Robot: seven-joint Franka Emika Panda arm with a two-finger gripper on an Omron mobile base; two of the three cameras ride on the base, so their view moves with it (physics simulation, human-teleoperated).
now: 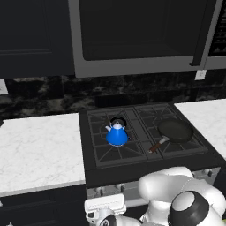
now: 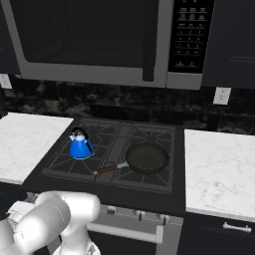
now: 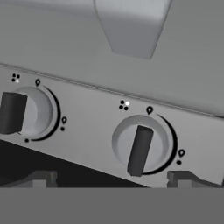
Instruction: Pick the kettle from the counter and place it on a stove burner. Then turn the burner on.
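I see the kettle (image 1: 117, 133) seated on the front-left stove burner (image 1: 115, 143), off the desk (image 1: 37, 148). My hand (image 3: 109, 181) faces the control panel, fully open and empty, aligned with the nearer knob (image 3: 140, 150) for the ignition step

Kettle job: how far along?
Done: the small blue cone-shaped kettle sits on the black cast-iron stove burner, beside the black frying pan. In hand: the open pincer faces a dark control knob. Left: turning it on.
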